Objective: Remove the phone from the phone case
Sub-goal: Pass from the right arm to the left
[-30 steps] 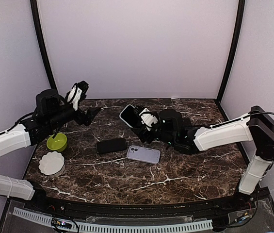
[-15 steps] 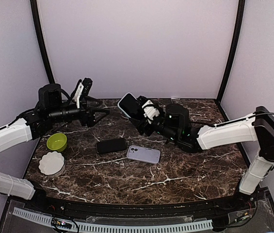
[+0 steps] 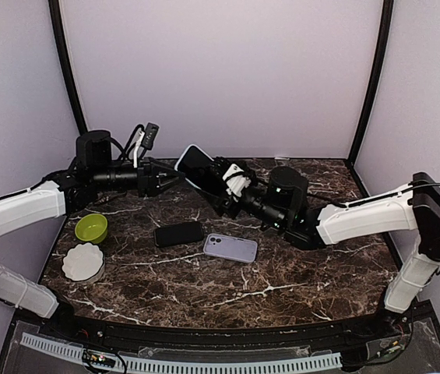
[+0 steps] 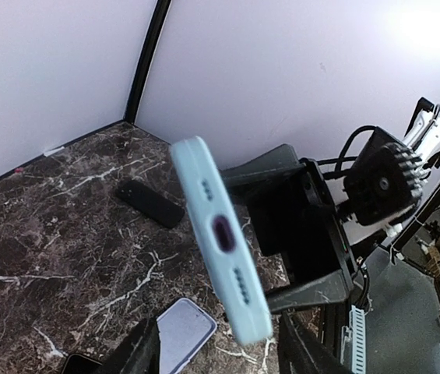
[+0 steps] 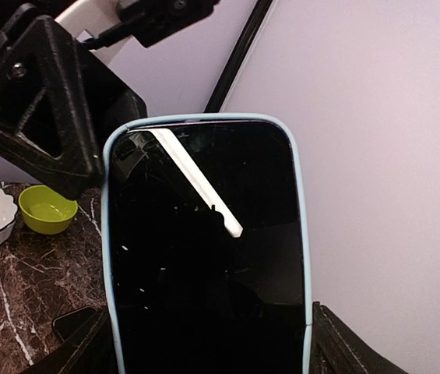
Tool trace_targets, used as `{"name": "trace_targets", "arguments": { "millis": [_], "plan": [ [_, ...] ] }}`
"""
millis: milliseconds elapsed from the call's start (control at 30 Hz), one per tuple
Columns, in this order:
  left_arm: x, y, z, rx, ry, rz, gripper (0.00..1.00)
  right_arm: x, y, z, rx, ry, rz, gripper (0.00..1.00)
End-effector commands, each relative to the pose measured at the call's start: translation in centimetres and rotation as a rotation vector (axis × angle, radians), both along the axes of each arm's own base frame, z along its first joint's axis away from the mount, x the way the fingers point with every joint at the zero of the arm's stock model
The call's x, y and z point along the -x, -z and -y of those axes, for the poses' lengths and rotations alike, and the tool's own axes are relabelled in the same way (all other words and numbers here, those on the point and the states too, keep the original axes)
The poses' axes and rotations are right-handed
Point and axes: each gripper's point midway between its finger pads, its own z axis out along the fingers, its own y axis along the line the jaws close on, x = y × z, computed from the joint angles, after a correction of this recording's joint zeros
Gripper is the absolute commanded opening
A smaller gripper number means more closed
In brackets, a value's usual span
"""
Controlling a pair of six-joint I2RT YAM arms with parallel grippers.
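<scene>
Left pincer (image 3: 173,181) now just beside phone (image 3: 196,168)

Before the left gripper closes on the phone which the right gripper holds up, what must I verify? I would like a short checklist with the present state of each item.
1. Right gripper grips the cased phone by both long sides: ok.
2. Cased phone is lifted off the table: ok.
3. Its port end sits between the fingers of the left gripper: ok.
4. Left jaws stand wider than the case: ok.
5. Left fingers touch the case: cannot tell.
6. Black phone and lavender phone lie apart from both grippers: ok.
</scene>
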Motion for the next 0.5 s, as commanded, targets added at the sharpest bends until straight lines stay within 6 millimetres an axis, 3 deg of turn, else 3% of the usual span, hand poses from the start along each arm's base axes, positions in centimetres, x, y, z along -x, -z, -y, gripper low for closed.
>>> {"name": "trace_targets", "arguments": {
  "millis": [0,467],
  "plan": [
    [0.60,-2.27,0.42,0.068,0.055,-0.008,0.51,1.48,-5.11,-0.48,-0.102,-0.018,0.154,0.09],
    [0.57,-2.19,0.44,0.066,0.056,-0.005,0.16,1.65,-4.81,-1.27,-0.065,0.044,0.200,0.09]
  ]
}}
